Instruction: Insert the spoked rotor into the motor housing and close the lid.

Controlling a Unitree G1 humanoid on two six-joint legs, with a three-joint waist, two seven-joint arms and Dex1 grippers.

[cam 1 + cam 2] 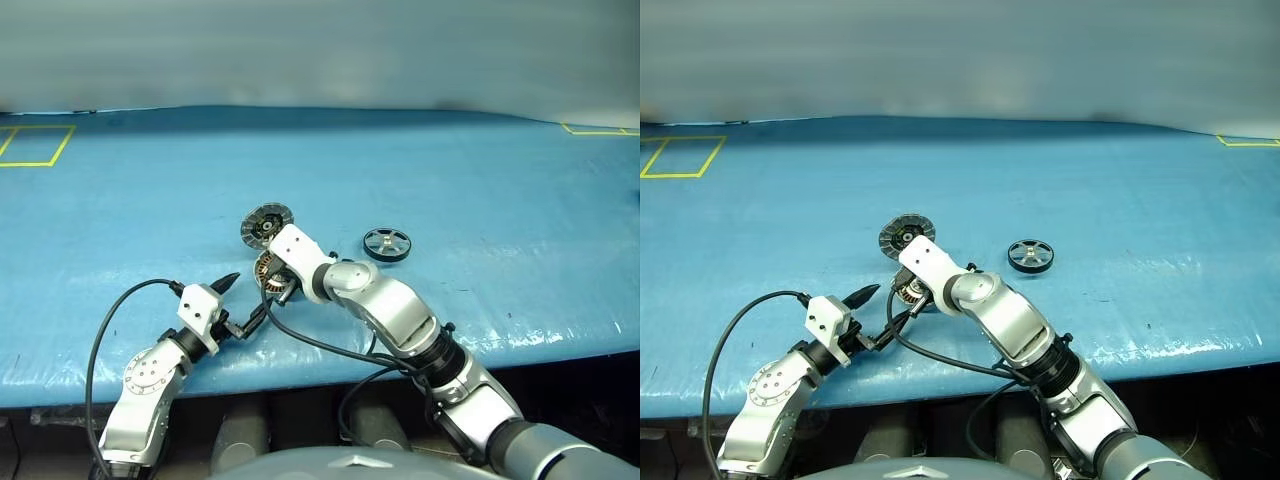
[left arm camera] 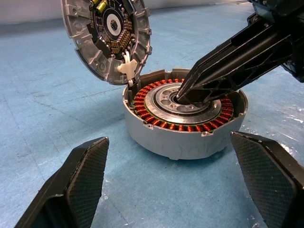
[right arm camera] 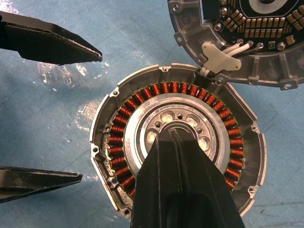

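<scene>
2 sets of jaws flank the round grey copper-coiled motor housing (image 3: pixel 178 156): right gripper (image 2: pixel 183 95) pinched empty in its hub risks jamming, left gripper (image 2: pixel 175 185) gaping.

Both arms are clad in silver-grey metal with rounded joint housings, and a white block is fitted at each wrist. A ring of small screws is seen on the left arm's round joint cover. Black cables are looped from each wrist back along the arms. The left gripper (image 1: pixel 240 302) and right gripper (image 2: pixel 183 96) are fitted with tapered black fingers, whose inner pads (image 2: pixel 87 173) are finely textured.
</scene>
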